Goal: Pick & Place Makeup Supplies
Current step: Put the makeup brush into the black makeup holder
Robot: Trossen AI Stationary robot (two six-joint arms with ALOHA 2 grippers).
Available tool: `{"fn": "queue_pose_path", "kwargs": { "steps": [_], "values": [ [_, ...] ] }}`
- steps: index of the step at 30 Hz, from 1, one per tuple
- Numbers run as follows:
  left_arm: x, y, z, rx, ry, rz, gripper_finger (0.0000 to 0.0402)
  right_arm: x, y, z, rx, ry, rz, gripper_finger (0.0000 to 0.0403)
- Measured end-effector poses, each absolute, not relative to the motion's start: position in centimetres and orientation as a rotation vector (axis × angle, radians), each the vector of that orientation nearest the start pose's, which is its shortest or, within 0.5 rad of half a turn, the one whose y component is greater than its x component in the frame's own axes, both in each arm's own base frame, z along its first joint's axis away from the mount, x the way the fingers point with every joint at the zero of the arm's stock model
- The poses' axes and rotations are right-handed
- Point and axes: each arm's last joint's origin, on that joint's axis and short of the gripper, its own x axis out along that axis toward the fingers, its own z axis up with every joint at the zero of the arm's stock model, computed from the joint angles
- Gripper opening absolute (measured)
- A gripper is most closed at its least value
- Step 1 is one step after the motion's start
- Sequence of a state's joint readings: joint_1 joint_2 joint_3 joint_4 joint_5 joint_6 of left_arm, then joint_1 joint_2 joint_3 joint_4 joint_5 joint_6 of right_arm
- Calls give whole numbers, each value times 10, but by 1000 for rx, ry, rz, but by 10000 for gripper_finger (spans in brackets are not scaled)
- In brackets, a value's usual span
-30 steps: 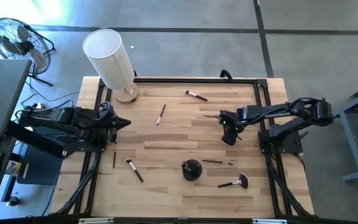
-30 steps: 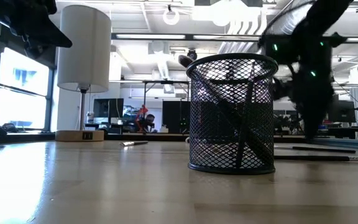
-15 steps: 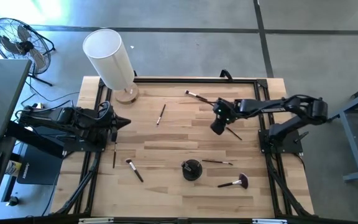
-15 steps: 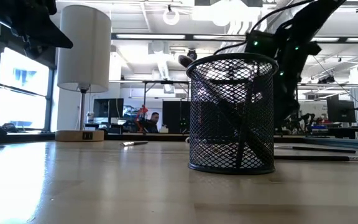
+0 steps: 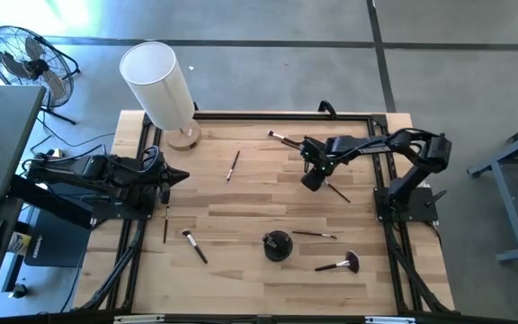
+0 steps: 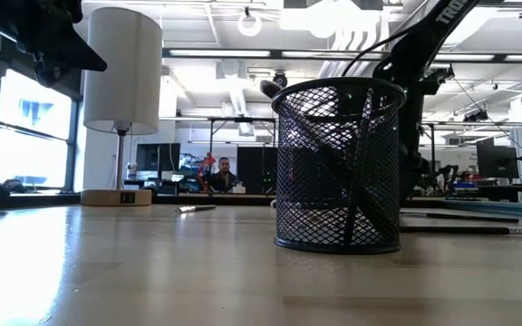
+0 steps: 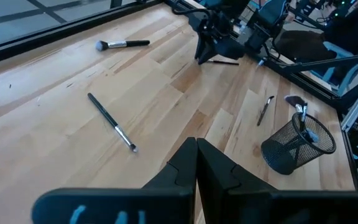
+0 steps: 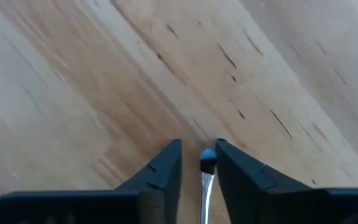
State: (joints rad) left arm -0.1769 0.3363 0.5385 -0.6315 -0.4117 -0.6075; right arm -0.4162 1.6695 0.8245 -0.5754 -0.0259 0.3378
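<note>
A makeup brush sits between the fingers of my right gripper, its tip just past the fingertips. The fingers stand narrowly apart around it; I cannot tell if they press it. I judge this is the pick step; next I must close firmly, lift, and carry it to the mesh cup. The left gripper waits closed, empty, at its side.

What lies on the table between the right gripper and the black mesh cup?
High view: between the right gripper and the mesh cup is only bare table; a slim brush lies just right of the cup.
</note>
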Motion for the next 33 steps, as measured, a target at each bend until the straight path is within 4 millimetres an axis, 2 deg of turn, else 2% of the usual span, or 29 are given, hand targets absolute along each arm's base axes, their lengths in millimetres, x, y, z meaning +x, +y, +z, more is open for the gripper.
{"fn": "queue_pose_path", "kwargs": {
  "steps": [6, 11, 15, 24, 33],
  "values": [
    [85, -3, 259, -471, 327, 347, 0, 238, -110, 125, 608, 1401, -569, 8],
    [85, -3, 259, -471, 326, 348, 0, 236, -109, 126, 597, 1421, -554, 3],
    [85, -3, 259, -473, 326, 348, 0, 230, -106, 137, 609, 1395, -559, 1],
    [85, -3, 260, -501, 321, 352, 0, 211, -95, 197, 591, 1167, -554, 1],
    [85, -3, 259, -496, 324, 355, 0, 200, -67, 269, 511, 684, -370, 0]
  ]
}}
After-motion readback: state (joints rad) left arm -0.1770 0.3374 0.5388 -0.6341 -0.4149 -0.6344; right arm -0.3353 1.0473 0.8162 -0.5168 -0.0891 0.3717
